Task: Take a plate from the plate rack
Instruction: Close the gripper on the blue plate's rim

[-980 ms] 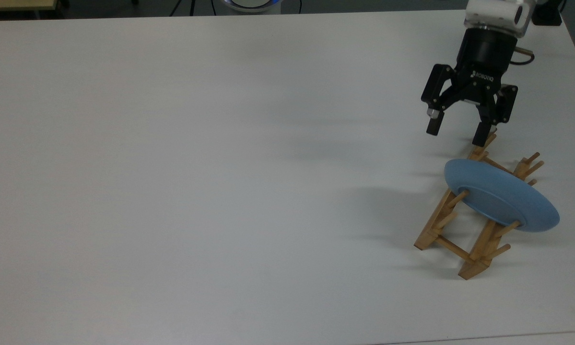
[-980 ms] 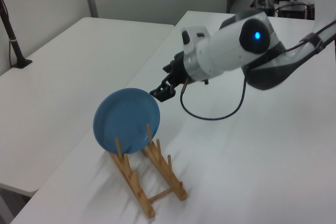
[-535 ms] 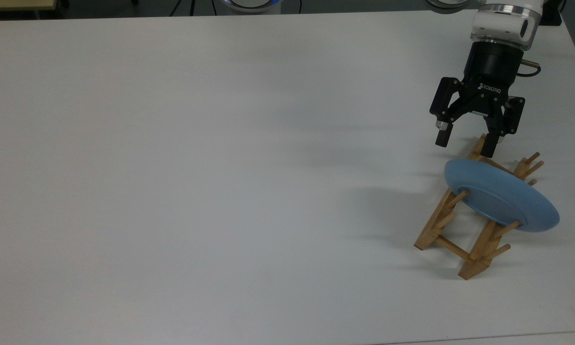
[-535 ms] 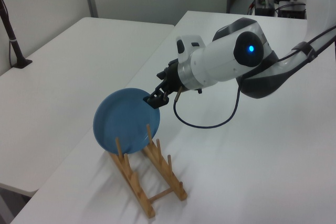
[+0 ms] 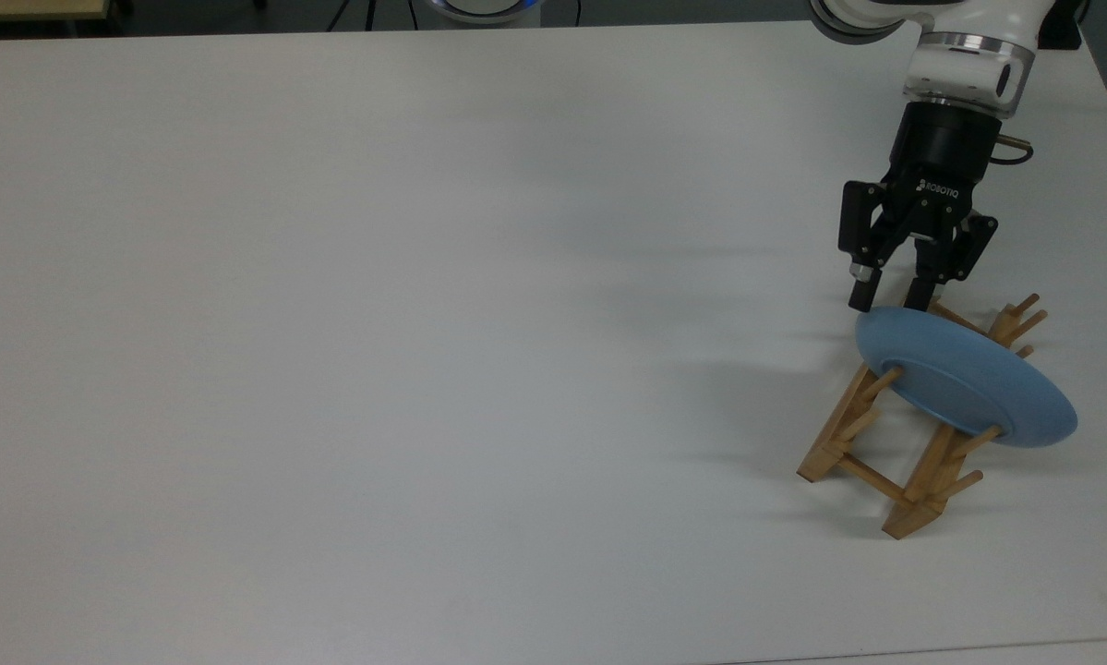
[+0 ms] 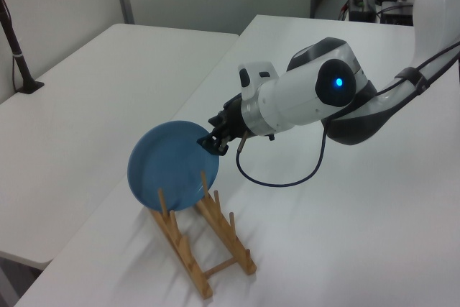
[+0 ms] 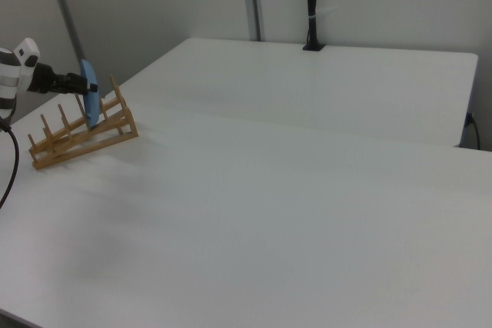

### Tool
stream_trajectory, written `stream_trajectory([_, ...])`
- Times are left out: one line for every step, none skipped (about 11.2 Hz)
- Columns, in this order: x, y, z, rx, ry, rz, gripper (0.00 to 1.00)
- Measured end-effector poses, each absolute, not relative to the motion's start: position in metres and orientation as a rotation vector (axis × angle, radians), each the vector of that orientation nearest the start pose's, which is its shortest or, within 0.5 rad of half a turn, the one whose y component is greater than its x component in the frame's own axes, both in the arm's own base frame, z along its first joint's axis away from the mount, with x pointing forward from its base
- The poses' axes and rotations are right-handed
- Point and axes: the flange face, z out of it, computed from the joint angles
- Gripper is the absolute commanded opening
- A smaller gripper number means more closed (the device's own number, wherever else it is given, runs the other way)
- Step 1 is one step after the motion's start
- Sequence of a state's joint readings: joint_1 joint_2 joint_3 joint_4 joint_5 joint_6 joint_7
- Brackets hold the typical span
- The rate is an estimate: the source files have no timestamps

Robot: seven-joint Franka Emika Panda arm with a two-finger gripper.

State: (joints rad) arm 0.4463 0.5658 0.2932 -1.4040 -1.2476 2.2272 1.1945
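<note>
One plate [image 5: 967, 379] stands on edge in the rack [image 5: 895, 453] at the top view's right, its face turned toward the left view's right and its wide axis running across the rails. Just past it, the gripper [image 5: 891, 299] straddles the upper rim, fingers still well parted, nothing clamped yet. Likely next: close on the rim, then lift clear of the pegs.

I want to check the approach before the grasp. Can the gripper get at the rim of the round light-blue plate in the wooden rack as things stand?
Probably yes. The gripper is at the upper rim of the round light-blue plate, with nothing between them; the pegs of the light-wood plate rack hold it lower down.
</note>
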Motion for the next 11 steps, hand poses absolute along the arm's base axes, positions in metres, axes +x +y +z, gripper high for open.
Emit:
stream_trajectory([0.5999, 0.4422, 0.429, -3.077, -0.212, -1.53, 0.21])
stream_trajectory([0.6, 0.4422, 0.4291, -3.076, -0.212, -1.533, 0.11])
stream_trajectory([0.6001, 0.4422, 0.4291, -3.076, -0.212, -1.533, 0.07])
stream_trajectory([0.6001, 0.4422, 0.429, -3.076, -0.211, -1.534, 0.0])
stream_trajectory([0.6002, 0.4421, 0.4292, -3.074, -0.219, -1.544, 0.0])
stream_trajectory([0.6004, 0.4422, 0.4293, -3.073, -0.228, -1.557, 0.0])
stream_trajectory([0.6007, 0.4421, 0.4288, -3.072, -0.236, -1.567, 0.0])
stream_trajectory([0.6007, 0.4422, 0.4285, -3.072, -0.238, -1.568, 0.0])
stream_trajectory([0.6007, 0.4422, 0.4285, -3.072, -0.239, -1.569, 0.0])
stream_trajectory([0.6007, 0.4422, 0.4286, -3.071, -0.242, -1.573, 0.0])
stream_trajectory([0.6008, 0.4422, 0.4288, -3.07, -0.247, -1.58, 0.0])
